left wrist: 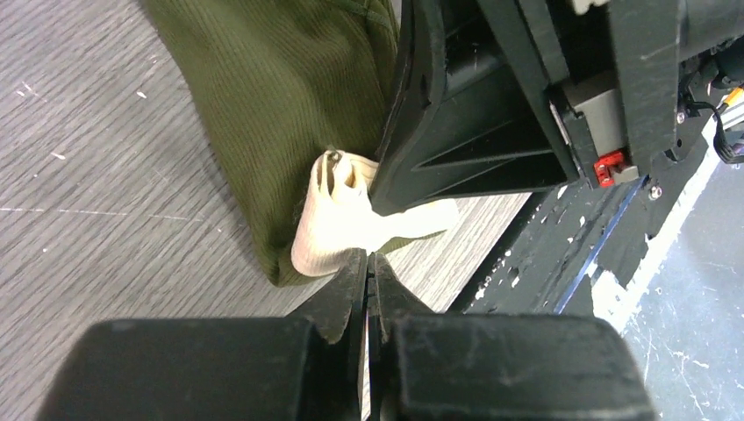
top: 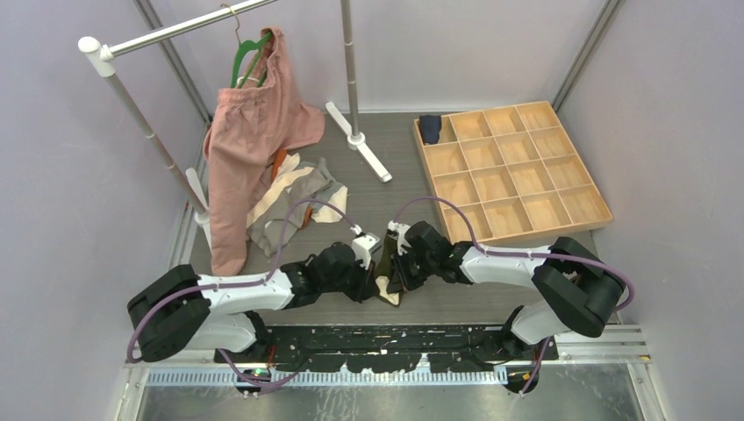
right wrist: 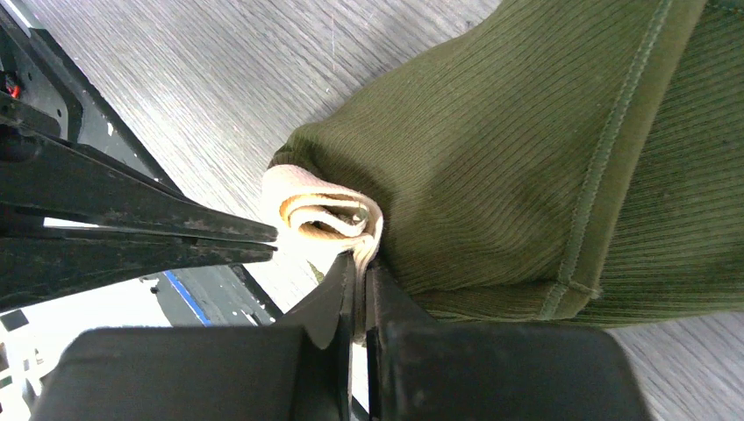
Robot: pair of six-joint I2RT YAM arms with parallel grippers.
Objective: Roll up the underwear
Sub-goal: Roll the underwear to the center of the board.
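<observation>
An olive green underwear [top: 386, 256] with a cream waistband [top: 389, 294] lies on the table between both grippers. In the right wrist view the olive cloth [right wrist: 526, 158] fills the right side and the waistband [right wrist: 320, 210] is folded into a small roll. My right gripper [right wrist: 360, 263] is shut on the waistband's edge. My left gripper [left wrist: 369, 261] is shut, with its tips against the waistband roll [left wrist: 338, 219] and no cloth seen between them. In the top view the left gripper [top: 373, 279] and the right gripper [top: 397, 279] meet over the garment.
A pile of other underwear [top: 294, 202] lies at the back left under a large pink garment [top: 250, 149] on a green hanger [top: 248, 54] on a rack [top: 167, 35]. A wooden compartment tray [top: 509, 171] at the back right holds a rolled navy underwear [top: 429, 128].
</observation>
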